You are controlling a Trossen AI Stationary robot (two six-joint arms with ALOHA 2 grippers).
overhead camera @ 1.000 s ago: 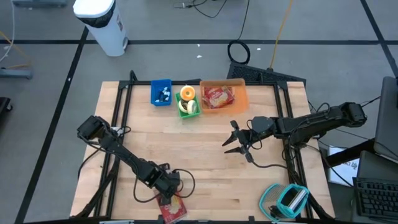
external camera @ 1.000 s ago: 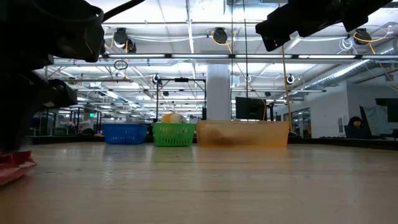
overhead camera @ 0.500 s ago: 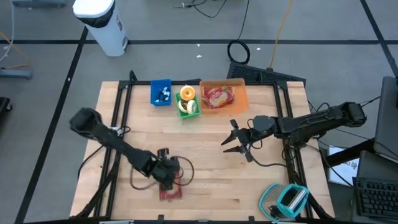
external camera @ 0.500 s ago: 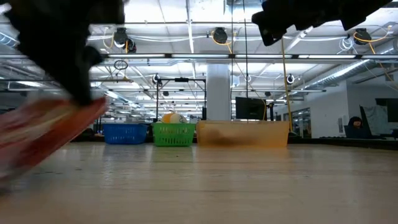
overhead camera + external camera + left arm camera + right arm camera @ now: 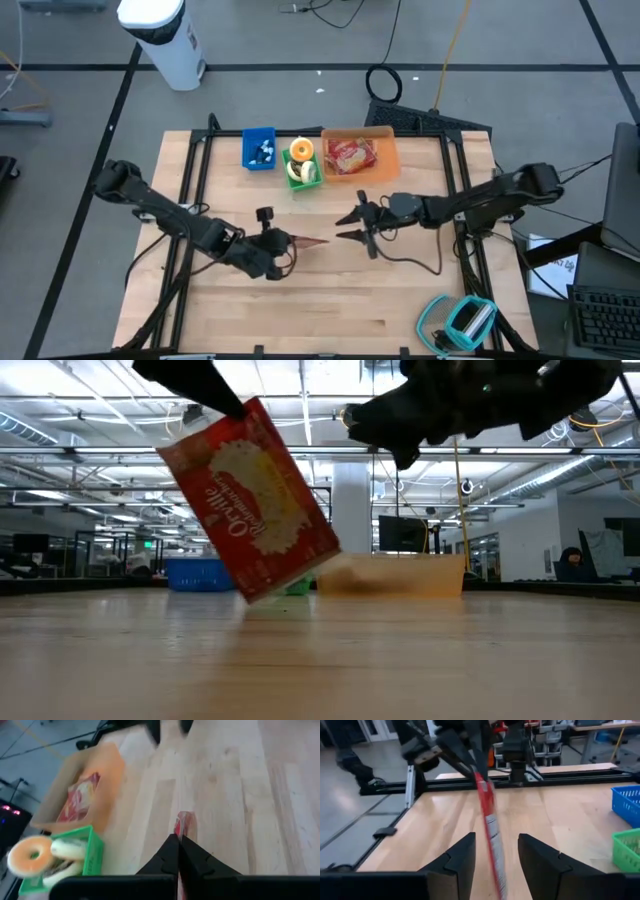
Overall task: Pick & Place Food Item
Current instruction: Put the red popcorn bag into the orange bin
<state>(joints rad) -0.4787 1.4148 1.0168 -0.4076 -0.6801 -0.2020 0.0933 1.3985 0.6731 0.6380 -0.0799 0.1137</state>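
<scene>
My left gripper (image 5: 272,243) is shut on a red popcorn packet (image 5: 255,500), which hangs above the middle of the table. From above, the packet (image 5: 308,242) shows edge-on. My right gripper (image 5: 350,227) stands open just to the packet's right, fingers pointing level at it with nothing between them. The right wrist view shows the packet (image 5: 488,827) ahead of the open right gripper (image 5: 496,854), below my left gripper (image 5: 465,750). At the far edge stands an orange bin (image 5: 388,152) with another red packet in it. My left gripper pinches the packet by one upper corner (image 5: 222,408) between its two shut fingers (image 5: 170,856). The fingers slant down from the table's left side. The packet hangs tilted below them, its flat faces upright, lifted clear of the table.
A blue bin (image 5: 260,148) and a green bin (image 5: 303,172) with a ring-shaped pastry and pale food stand next to the orange bin at the far edge. A teal device (image 5: 462,320) lies on the table at the near right corner. Bare wood lies around the middle.
My left gripper has taken the packet up from where it lay flat at the table's near edge. It has risen and gone toward the table's middle, and turned. The packet now hangs on edge, clear of the table. My right gripper has gone left toward the packet.
</scene>
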